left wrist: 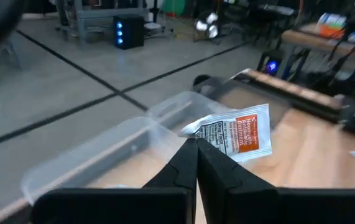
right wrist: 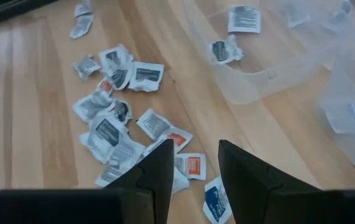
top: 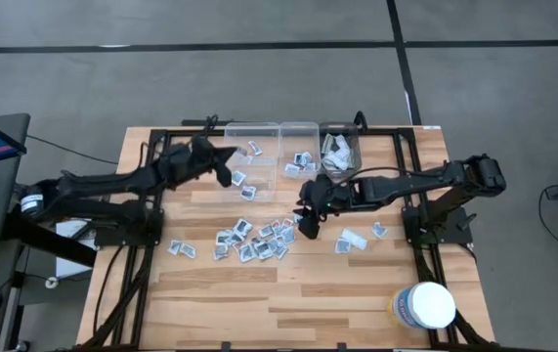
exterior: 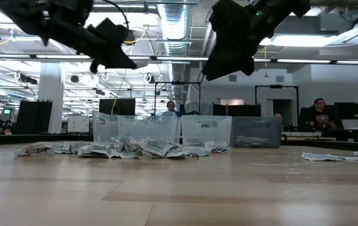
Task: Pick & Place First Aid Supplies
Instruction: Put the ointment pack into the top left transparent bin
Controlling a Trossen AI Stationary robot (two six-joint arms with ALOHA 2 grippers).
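The supplies are small flat packets. Most lie in a loose pile (top: pixel 254 240) (right wrist: pixel 118 127) at the table's middle, with strays to its left (top: pixel 183 248) and right (top: pixel 355 240). Others lie in the clear bins (top: pixel 259 147) at the far edge. My left gripper (top: pixel 228 172) (left wrist: pixel 193 143) hovers by the leftmost bin, shut on one white packet with an orange-red print (left wrist: pixel 239 132). My right gripper (top: pixel 308 225) (right wrist: pixel 193 152) hangs open above the pile's right end, touching nothing. My left gripper pinches the orange-printed packet between its two fingertips, by the packet's edge (left wrist: pixel 203 134) nearest the fingers. The packet is lifted clear and sticks out beyond the fingertips, tilted, above the clear bin's rim (left wrist: pixel 133 134).
Two clear bins and, at the right, a dark grey one stand side by side along the far edge (exterior: pixel 160 129); the rightmost (top: pixel 339 149) holds longer pale wrappers. A big white round tub (top: pixel 425 305) stands near the table's right near corner. Bare wood stretches along the near side (top: pixel 259 303). People sit in the room beyond (exterior: pixel 318 110).
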